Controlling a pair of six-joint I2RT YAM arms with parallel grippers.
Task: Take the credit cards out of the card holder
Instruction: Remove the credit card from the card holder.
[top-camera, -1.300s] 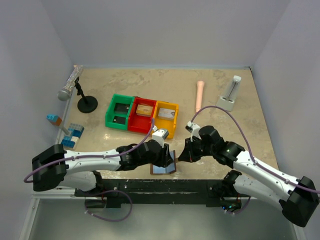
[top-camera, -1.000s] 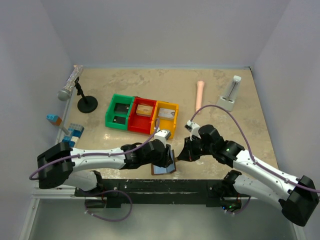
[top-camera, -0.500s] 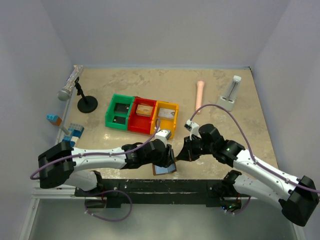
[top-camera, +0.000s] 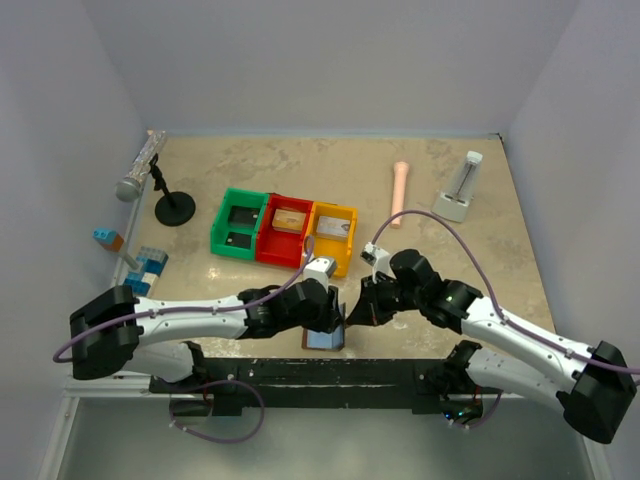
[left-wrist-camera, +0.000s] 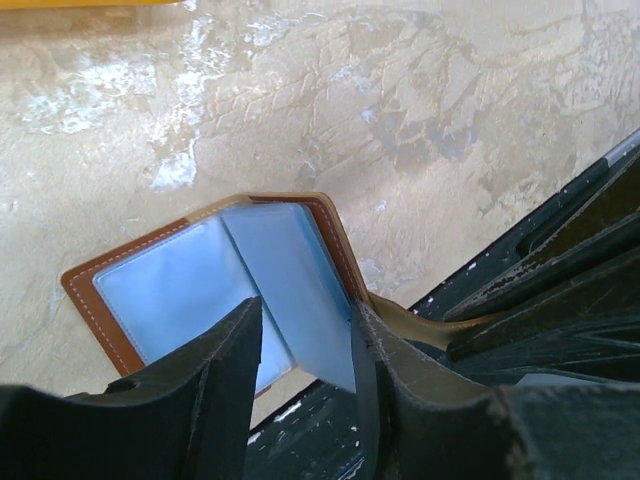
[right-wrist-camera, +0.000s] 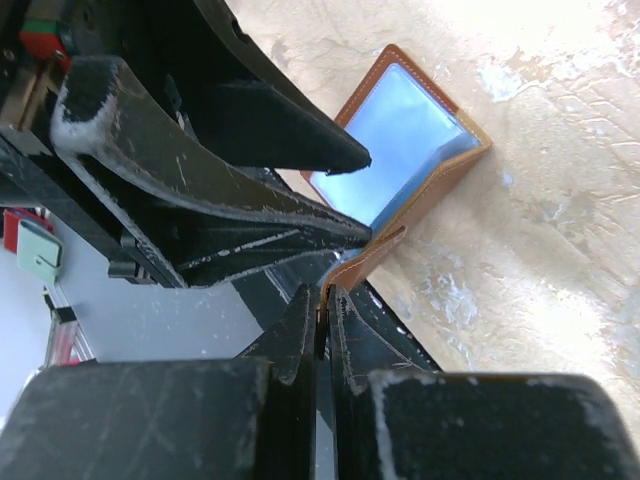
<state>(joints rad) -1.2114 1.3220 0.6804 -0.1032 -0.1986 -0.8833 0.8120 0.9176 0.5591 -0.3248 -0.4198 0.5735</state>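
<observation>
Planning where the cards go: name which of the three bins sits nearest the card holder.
The yellow bin, rightmost in the row, just beyond the card holder; the red bin and green bin sit farther left.

A robot lab cell; blank grey walls (top-camera: 320, 60) enclose a marbled table (top-camera: 300, 165) with a black mounting rail (top-camera: 330, 375).

Card holder (left-wrist-camera: 170, 300): tan-brown rim with pale stitching, glossy pale blue inside.
Counter (top-camera: 330, 170): beige, marbled with grey-brown veins and whitish blotches.
Bins: green bin (top-camera: 238, 193), red bin (top-camera: 290, 200), yellow bin (top-camera: 335, 207).
Left gripper (left-wrist-camera: 305, 330) and right gripper (right-wrist-camera: 322, 300): black, edges scuffed whitish.
Left arm (top-camera: 190, 315) and right arm (top-camera: 520, 345): white with black joints.
Rod (top-camera: 400, 190): pale pink.
</observation>
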